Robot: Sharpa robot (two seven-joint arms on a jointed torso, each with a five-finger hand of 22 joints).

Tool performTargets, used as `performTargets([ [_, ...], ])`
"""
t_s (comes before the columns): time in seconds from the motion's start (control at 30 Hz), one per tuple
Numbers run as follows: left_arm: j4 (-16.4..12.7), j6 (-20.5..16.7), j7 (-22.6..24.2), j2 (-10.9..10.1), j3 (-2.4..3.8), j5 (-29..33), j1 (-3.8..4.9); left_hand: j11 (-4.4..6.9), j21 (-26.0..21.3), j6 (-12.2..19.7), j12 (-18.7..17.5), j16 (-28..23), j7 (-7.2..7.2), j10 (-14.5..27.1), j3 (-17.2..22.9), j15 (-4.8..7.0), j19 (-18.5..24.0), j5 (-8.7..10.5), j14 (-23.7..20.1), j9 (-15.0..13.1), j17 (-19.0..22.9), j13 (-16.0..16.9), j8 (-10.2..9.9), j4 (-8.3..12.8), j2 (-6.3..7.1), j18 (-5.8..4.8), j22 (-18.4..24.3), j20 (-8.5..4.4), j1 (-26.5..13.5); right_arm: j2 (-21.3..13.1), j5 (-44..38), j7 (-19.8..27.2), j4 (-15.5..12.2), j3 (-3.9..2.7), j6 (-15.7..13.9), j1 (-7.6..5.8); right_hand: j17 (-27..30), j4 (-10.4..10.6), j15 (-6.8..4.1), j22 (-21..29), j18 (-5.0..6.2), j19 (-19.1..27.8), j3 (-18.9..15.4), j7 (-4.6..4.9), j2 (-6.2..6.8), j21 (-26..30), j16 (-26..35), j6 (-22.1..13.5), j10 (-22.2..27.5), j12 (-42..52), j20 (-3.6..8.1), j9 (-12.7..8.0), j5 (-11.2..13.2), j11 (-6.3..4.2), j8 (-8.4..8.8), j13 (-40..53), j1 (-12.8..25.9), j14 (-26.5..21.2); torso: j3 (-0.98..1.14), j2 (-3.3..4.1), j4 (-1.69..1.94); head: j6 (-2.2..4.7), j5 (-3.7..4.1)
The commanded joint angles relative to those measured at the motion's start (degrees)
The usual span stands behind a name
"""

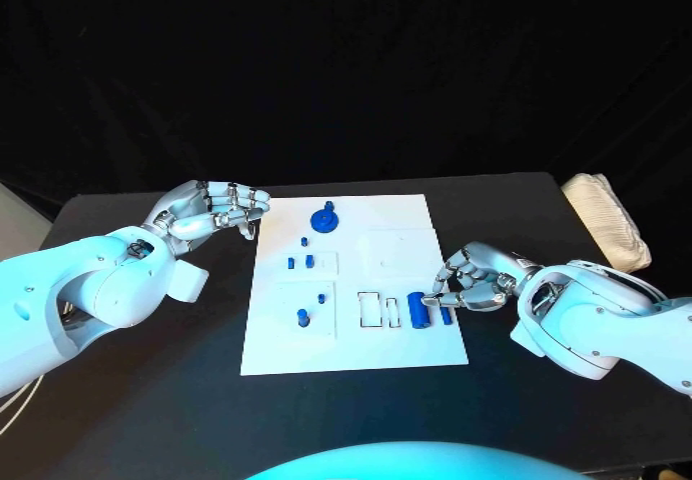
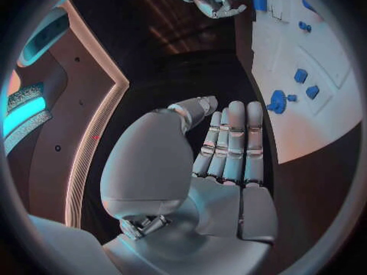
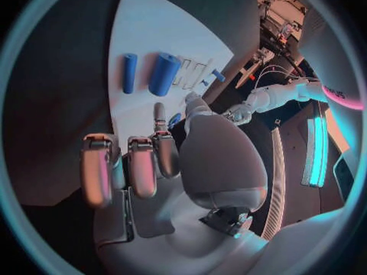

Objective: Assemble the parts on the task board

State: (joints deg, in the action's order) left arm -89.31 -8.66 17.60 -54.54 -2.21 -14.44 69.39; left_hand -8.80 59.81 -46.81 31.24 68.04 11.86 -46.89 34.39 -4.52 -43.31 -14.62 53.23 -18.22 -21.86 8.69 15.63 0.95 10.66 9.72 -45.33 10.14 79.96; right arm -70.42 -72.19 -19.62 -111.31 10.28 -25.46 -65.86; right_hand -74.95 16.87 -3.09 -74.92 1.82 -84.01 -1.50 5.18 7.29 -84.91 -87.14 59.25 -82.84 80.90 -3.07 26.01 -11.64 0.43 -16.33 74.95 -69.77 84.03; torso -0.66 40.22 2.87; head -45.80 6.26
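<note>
From the head view, the white task board (image 1: 353, 285) lies in the middle of the black table (image 1: 144, 400), with small blue parts scattered over it: a round knob-like part (image 1: 326, 218) near the far edge, small pegs (image 1: 300, 263) further in, and a thick blue cylinder (image 1: 418, 310) with a thinner blue rod (image 1: 446, 314) at its near right edge. The left hand (image 1: 216, 210) hovers off the board's far left corner, fingers held out nearly straight and holding nothing that I can see; the right hand (image 1: 473, 280) sits just beside the cylinder and rod, fingers bent toward them — whether it touches either I cannot tell. In the left wrist view the left hand's fingers (image 2: 233, 140) lie together and nearly straight, empty, the board beside them. In the right wrist view the right hand's fingers (image 3: 130, 165) curl downward with nothing between them, cylinder and rod lying loose beyond. Judging by the loose pieces, most of the assembly remains.
</note>
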Motion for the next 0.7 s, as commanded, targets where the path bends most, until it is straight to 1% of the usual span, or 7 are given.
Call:
performTargets([
  [0.03,-0.3,0.9,0.2,-0.1,0.04,0.2,-0.08,0.01,-0.3,0.0,0.2,-0.4,0.31,0.2,-0.4,0.01,-0.1,-0.16,0.2,0.1,0.1,-0.1,0.4,0.1,-0.2,0.83,0.1,-0.11,-0.2,0.6,-5.2,-5.0,0.0,0.04,1.0,0.56,-8.1,0.0,-0.39,-13.9,-0.96,-5.1,-1.8,-0.38,-0.42,-0.6,-0.4,0.3,-0.5,0.2,0.59,0.2,1.2,-0.03,-0.74,3.7,1.5,4.6,-0.1,-0.09,-0.03,-0.07,0.01],
  [0.13,-0.4,1.0,0.2,-0.1,0.04,0.2,-0.11,0.01,-0.3,0.0,0.2,-0.4,0.31,0.2,-0.4,0.01,-0.1,-0.16,0.2,0.1,0.1,-0.1,0.4,0.1,-0.2,0.83,0.1,-0.11,-0.2,1.5,-6.2,-6.1,0.2,0.08,0.2,1.18,-8.4,0.0,-0.44,-13.9,-1.0,-5.1,-2.7,-0.46,-0.56,-0.8,-0.5,0.3,-0.6,0.2,0.64,0.3,1.2,-0.09,-1.05,3.8,2.0,4.7,-0.14,-0.03,0.05,-0.08,-0.06],
  [0.23,-0.5,1.0,0.1,-0.2,0.04,0.2,-0.13,-0.01,-0.4,0.0,0.2,-0.4,0.32,0.3,-0.4,-0.02,-0.1,-0.15,0.2,0.1,0.1,-0.1,0.4,0.0,-0.19,0.82,0.1,-0.08,-0.3,2.4,-7.0,-7.0,0.6,0.1,0.0,1.73,-8.4,0.0,-0.49,-14.0,-1.03,-5.2,-3.2,-0.54,-0.6,-1.0,-0.5,0.5,-0.6,0.2,0.67,0.3,1.1,-0.15,-1.34,4.0,2.1,4.7,-0.1,0.02,0.12,-0.2,-0.09],
  [0.4,-0.6,1.0,0.1,-0.4,0.04,0.2,-0.14,-0.01,-0.4,0.0,0.2,-0.4,0.32,0.3,-0.4,-0.02,-0.1,-0.15,0.2,0.1,0.1,-0.1,0.4,0.0,-0.19,0.82,0.1,-0.08,-0.3,3.6,-7.8,-7.8,1.3,0.11,0.6,2.64,-8.7,0.0,-0.5,-14.1,-1.08,-5.2,-3.3,-0.55,-0.59,-1.3,-0.6,0.5,-0.7,0.4,0.68,0.4,1.1,-0.16,-1.39,4.2,2.1,4.7,-0.11,0.08,0.04,-0.4,-0.2],
  [0.5,-0.6,1.0,0.1,-0.4,0.04,0.2,-0.14,-0.01,-0.4,0.0,0.2,-0.4,0.32,0.3,-0.4,-0.02,-0.1,-0.15,0.2,0.1,0.1,-0.1,0.4,0.0,-0.19,0.82,0.1,-0.08,-0.3,4.3,-8.2,-8.1,1.9,0.12,1.2,3.15,-8.7,0.0,-0.5,-14.1,-1.08,-5.2,-3.3,-0.55,-0.59,-1.3,-0.6,0.5,-0.7,0.4,0.68,0.4,1.1,-0.16,-1.39,4.2,2.1,4.7,-0.08,0.1,-0.1,-0.46,-0.33],
  [0.53,-0.6,1.0,0.1,-0.5,0.04,0.2,-0.14,-0.01,-0.4,0.0,0.2,-0.4,0.32,0.3,-0.4,-0.02,-0.1,-0.15,0.2,0.1,0.1,-0.1,0.4,0.0,-0.19,0.82,0.1,-0.08,-0.3,4.5,-8.5,-8.2,2.1,0.12,1.4,3.26,-8.7,0.0,-0.5,-14.1,-1.08,-5.2,-3.3,-0.55,-0.59,-1.3,-0.6,0.5,-0.7,0.4,0.68,0.4,1.1,-0.16,-1.39,4.2,2.1,4.7,-0.06,0.08,-0.15,-0.62,-0.4],
  [0.7,-0.8,1.1,0.0,-0.5,0.04,0.2,-0.14,-0.04,-0.5,0.1,0.3,-0.3,0.35,0.3,-0.5,-0.06,-0.1,-0.13,0.2,0.1,0.1,-0.2,0.5,-0.1,-0.22,0.81,0.2,-0.03,-0.5,5.6,-11.0,-8.7,2.8,0.12,1.9,3.73,-9.1,0.0,-0.53,-14.2,-1.19,-5.3,-3.6,-0.62,-0.74,-1.8,-0.8,0.6,-0.8,0.5,0.71,0.4,1.3,-0.22,-1.61,4.4,2.1,4.8,-0.08,0.03,-0.07,-0.85,-0.24],
])
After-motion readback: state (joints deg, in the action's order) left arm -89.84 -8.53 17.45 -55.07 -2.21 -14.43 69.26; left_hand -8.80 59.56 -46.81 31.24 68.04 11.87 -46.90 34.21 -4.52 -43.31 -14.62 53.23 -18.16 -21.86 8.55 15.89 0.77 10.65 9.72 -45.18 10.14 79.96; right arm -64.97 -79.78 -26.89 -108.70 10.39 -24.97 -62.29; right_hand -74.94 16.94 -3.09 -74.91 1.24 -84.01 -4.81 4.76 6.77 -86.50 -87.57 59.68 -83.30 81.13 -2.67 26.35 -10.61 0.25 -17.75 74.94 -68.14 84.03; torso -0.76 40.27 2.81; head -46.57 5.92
